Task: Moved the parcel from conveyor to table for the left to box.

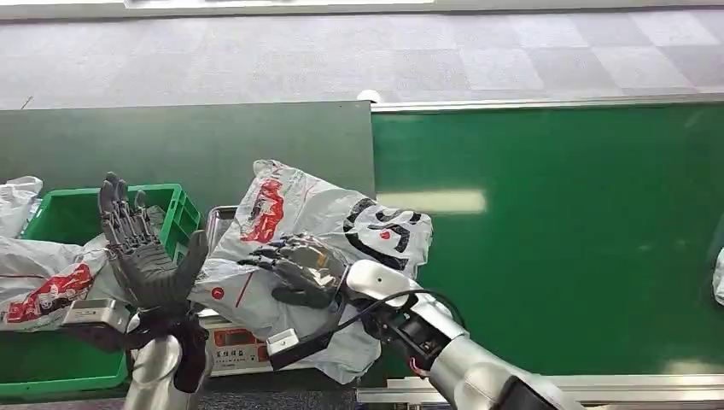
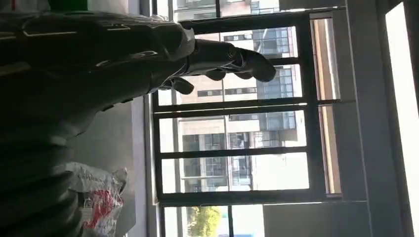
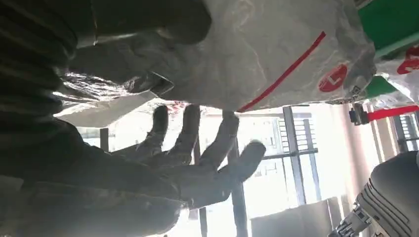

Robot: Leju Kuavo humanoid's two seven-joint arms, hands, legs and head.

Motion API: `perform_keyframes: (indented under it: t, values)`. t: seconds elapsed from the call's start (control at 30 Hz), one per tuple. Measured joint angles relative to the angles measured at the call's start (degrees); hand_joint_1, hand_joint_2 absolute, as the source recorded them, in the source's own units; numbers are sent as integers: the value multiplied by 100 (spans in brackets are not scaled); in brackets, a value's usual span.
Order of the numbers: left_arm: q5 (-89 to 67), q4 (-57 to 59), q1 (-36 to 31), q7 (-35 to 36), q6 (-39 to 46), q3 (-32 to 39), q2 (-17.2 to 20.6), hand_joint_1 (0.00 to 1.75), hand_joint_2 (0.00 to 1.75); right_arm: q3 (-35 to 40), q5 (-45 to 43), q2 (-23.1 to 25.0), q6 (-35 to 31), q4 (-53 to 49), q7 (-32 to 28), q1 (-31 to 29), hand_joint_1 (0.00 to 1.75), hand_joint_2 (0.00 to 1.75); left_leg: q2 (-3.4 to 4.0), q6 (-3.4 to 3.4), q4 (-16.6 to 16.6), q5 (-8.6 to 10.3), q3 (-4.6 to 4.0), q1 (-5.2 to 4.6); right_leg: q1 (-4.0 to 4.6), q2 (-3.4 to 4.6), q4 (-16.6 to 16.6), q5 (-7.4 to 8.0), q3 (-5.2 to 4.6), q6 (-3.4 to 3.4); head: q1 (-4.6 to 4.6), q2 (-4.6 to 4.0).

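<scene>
Transfer step, parcel in transit. The parcel (image 1: 294, 256) — a grey plastic mailer bag with red and black print — lies draped over a small weighing scale (image 1: 235, 346) on the table, just beside the near-left end of the green conveyor (image 1: 555, 239) and against the green box (image 1: 68, 282). The right robot hand (image 1: 299, 269) rests on top of the parcel with its fingers spread across the film; in the right wrist view the fingers (image 3: 217, 148) stand apart under the bag, and whether they pinch any of the plastic cannot be told. The left robot hand (image 1: 141, 248) is raised upright beside the parcel's left edge, palm turned toward it, fingers extended and parted, holding nothing; the left wrist view shows the same extended fingers (image 2: 232, 57) against a window.

Judged from this layout, the step in hand is the hand-over: the right robot hand sets the parcel down so that the left may carry it into the box. To do it well, the right hand should settle the bag flat and lift off straight upward — slack film is likely to cling to fingertips and drag. The left hand should close on the bulkier middle rather than a loose corner, since the bag will sag. Other bags (image 1: 43, 282) already lie across the box, so the clearer part of the box is the safer target
</scene>
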Motion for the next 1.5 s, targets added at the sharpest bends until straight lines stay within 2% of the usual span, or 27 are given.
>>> perform_keyframes:
  t: [0.1, 0.13, 0.2, 0.23, 0.37, 0.63, 0.83, 1.1, 1.33, 1.5]
  values:
    - [0, 15, -6, 0, 0, -9, 0, 0, 175, -33, -4, 0, 0, 0, -13, 0, 17, 175, 0, 0, 0, 0, 0, 0, 0, 0, 0, 0, 0, 0, 0, 0]
    - [0, 15, -6, 0, 0, -11, 0, 0, 175, -35, -4, 0, 0, 0, -13, 0, 7, 175, 0, 0, 0, 0, 0, 0, 0, 0, 0, 0, 0, 0, 0, 0]
    - [0, 17, -7, 0, 0, -11, 0, 0, 175, -35, -4, 0, 0, 0, -15, 0, 7, 175, 0, 0, 0, 0, 0, 0, 0, 0, 0, 0, 0, 0, 0, 0]
    - [0, 17, -7, 0, 0, -13, 0, 0, 175, -37, -7, 0, -4, 0, -15, 0, 0, 175, 0, 0, 0, 0, 0, 0, 0, 0, 0, 0, 0, 0, 0, 0]
    - [0, 24, -12, 0, 0, -13, 0, 0, 175, -41, -22, 0, -64, 0, -33, 2, 0, 175, 0, 0, 0, 0, 0, 0, 0, 0, 0, 0, 0, 0, 0, 0]
    - [0, 103, -74, 0, -22, -20, -4, 0, 175, -52, -66, -22, -999, -311, -240, 72, 0, 175, 0, 0, 0, 0, 1, 0, 0, 0, 0, 0, 0, 0, 0, 0]
    - [0, 109, -64, 0, -9, -17, -17, 0, 175, -195, -595, -133, -1489, -984, -299, 262, 0, 175, 0, 0, 0, 0, 0, 0, 0, 0, 0, 0, 0, 0, 2, 0]
    - [0, 76, 35, 0, 55, -2, -15, 0, 175, -398, -1410, -391, -1364, -2169, -306, 584, 0, 175, 0, 0, 0, 0, 0, 0, 0, 0, 0, 0, 0, 0, 0, 0]
    - [-9, -142, 260, 0, 118, 85, -17, 0, 175, -1161, -2256, -724, -1436, -3273, -306, 1113, 0, 175, -5, 0, 0, -1, -1, 0, -1, -1, -1, -1, 0, 0, 0, 0]
    - [-98, -326, 460, 0, 88, 166, -17, 0, 175, -2191, -3198, -1001, -1009, -4055, -310, 1642, 0, 175, -5, 2, 0, -3, -2, -3, -5, -1, -2, -1, 0, 1, 0, 0]
